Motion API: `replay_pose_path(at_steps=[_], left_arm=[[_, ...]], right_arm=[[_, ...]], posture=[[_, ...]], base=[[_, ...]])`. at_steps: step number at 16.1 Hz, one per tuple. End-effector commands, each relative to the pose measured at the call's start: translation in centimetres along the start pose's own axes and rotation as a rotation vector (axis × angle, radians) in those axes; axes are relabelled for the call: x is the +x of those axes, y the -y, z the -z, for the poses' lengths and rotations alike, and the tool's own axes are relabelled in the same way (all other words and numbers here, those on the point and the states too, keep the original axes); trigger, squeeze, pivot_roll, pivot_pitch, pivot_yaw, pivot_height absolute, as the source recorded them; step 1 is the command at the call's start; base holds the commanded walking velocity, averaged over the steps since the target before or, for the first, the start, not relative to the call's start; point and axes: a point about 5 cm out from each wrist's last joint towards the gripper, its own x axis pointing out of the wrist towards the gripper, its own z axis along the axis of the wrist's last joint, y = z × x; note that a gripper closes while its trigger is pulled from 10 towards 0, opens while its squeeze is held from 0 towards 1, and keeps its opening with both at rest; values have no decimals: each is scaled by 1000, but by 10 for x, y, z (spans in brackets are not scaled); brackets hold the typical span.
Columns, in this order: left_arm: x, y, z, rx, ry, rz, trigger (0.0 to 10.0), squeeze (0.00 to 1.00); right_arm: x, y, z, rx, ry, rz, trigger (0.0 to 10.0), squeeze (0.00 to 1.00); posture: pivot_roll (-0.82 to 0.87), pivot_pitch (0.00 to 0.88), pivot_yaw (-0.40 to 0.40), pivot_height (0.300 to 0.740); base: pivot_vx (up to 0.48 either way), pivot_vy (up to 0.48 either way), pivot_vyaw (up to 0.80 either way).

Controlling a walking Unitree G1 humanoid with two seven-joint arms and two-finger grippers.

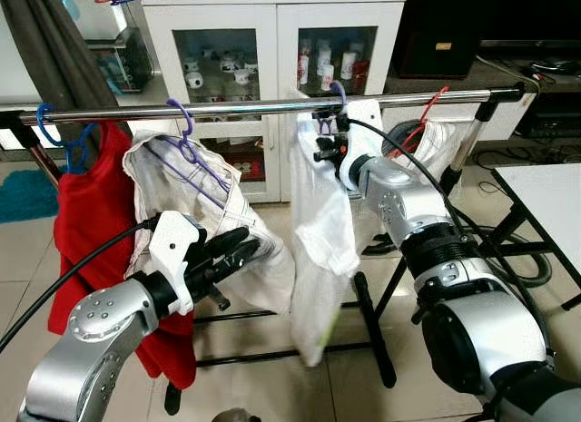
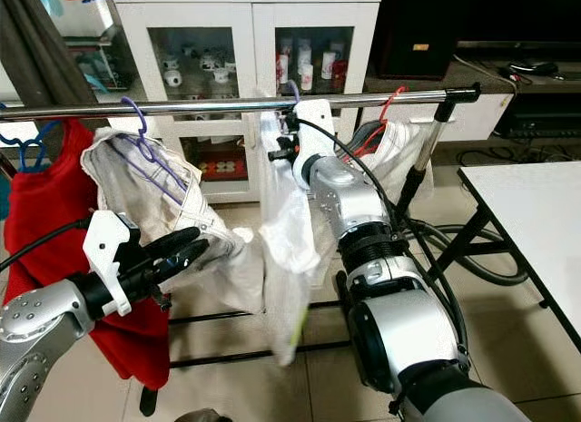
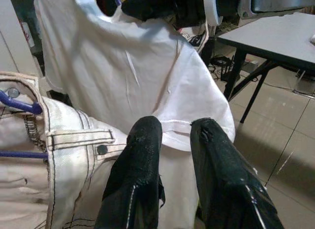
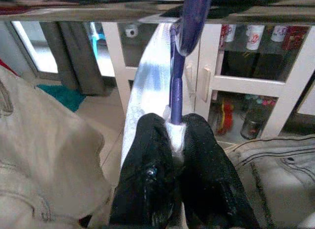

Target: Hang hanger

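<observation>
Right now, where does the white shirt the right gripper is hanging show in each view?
Left eye view: white shirt hangs centre, below the rail.
Right eye view: centre-left, under the rail.
Left wrist view: across the upper middle, beyond the left gripper.
Right wrist view: pale strip behind the purple hanger that the right gripper holds.
Shared landmark: the white jeans beside it.
</observation>
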Motion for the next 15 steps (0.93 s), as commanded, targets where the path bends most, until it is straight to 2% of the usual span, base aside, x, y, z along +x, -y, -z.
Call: replay_pose_path(at_steps=[1,7,11,12,14,15], left_arm=[[-1,2,-4,6,6,14,10000,0],[-3,2,-3,9,-30,48,10000,0],[-7,3,0,-6,-51,35,10000,0],[-7,2,-1,-7,-42,20,10000,0],[-7,-2,-2,16,-29,-35,10000,0],[-5,-5,-1,26,-42,-58,10000,0]], right_arm=[[2,0,-14,2,48,0,10000,0],[14,-11,-18,-20,-74,40,10000,0],[13,-13,6,-50,-178,-9,10000,0],[12,-11,9,-36,-182,-21,10000,1000],[8,-1,8,16,-105,-89,10000,1000],[1,5,0,23,5,-167,10000,1000]], posture=[[79,0,41,740],[91,0,53,740],[97,0,44,740],[97,0,44,740],[83,0,56,740],[74,0,66,740]], base=[[0,0,0],[0,0,0],[0,0,0],[0,0,0],[0,0,0],[0,0,0]])
